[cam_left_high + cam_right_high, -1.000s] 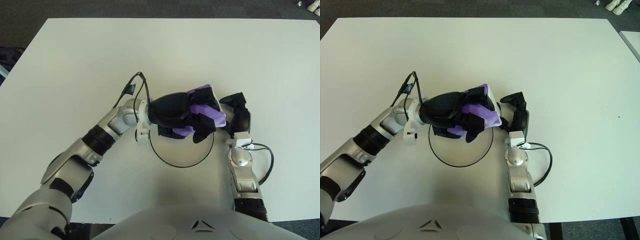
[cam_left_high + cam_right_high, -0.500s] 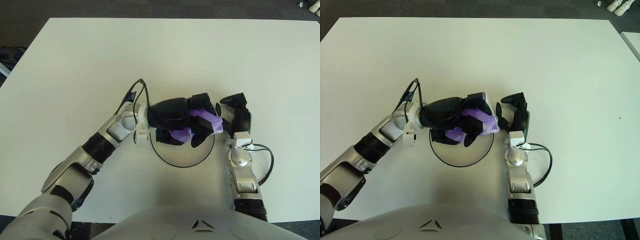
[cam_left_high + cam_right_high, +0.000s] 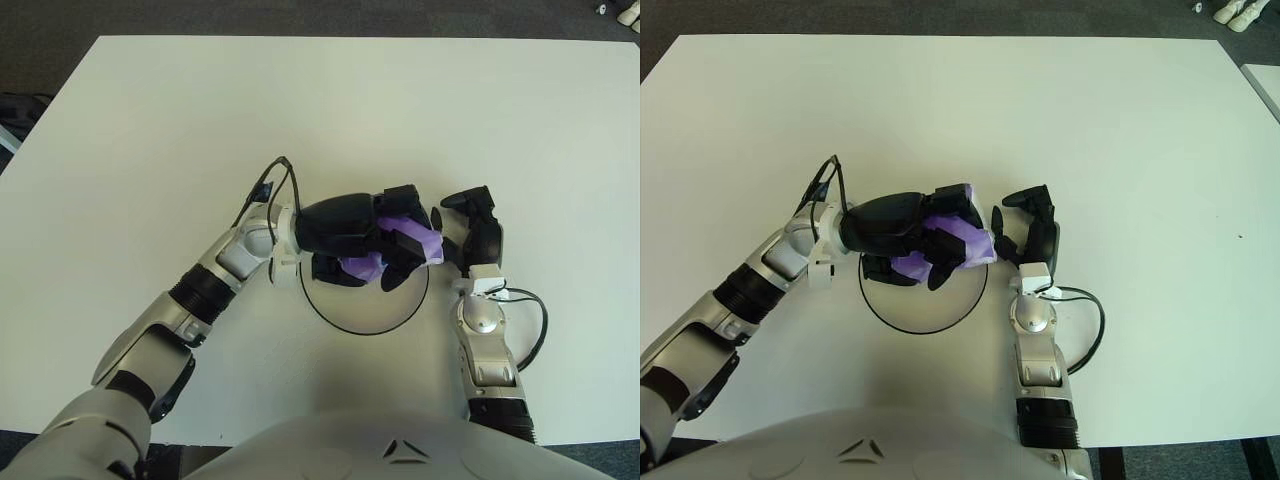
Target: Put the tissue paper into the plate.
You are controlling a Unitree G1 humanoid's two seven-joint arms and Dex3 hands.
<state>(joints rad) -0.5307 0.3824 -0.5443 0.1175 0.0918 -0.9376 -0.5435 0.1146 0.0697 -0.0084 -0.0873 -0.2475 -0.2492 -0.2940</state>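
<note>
My left hand (image 3: 385,250) is curled around a purple tissue pack (image 3: 412,240) and holds it over the far edge of the plate (image 3: 365,322), a white disc with a thin black rim lying on the table. Black fingers cover much of the pack; purple shows between them and at the right end. In the right eye view the same pack (image 3: 965,238) sits just above the plate's rim (image 3: 923,330). My right hand (image 3: 472,232) shows just right of the plate, beside the pack, and holds nothing.
The white table (image 3: 330,110) stretches wide on every side of the plate. A black cable (image 3: 275,175) loops off my left wrist, and another cable (image 3: 530,315) curls beside my right forearm. Dark floor lies beyond the table's far edge.
Over the last second my left hand has lowered and tilted the tissue pack toward the plate, then held nearly still. The right hand has not moved.
</note>
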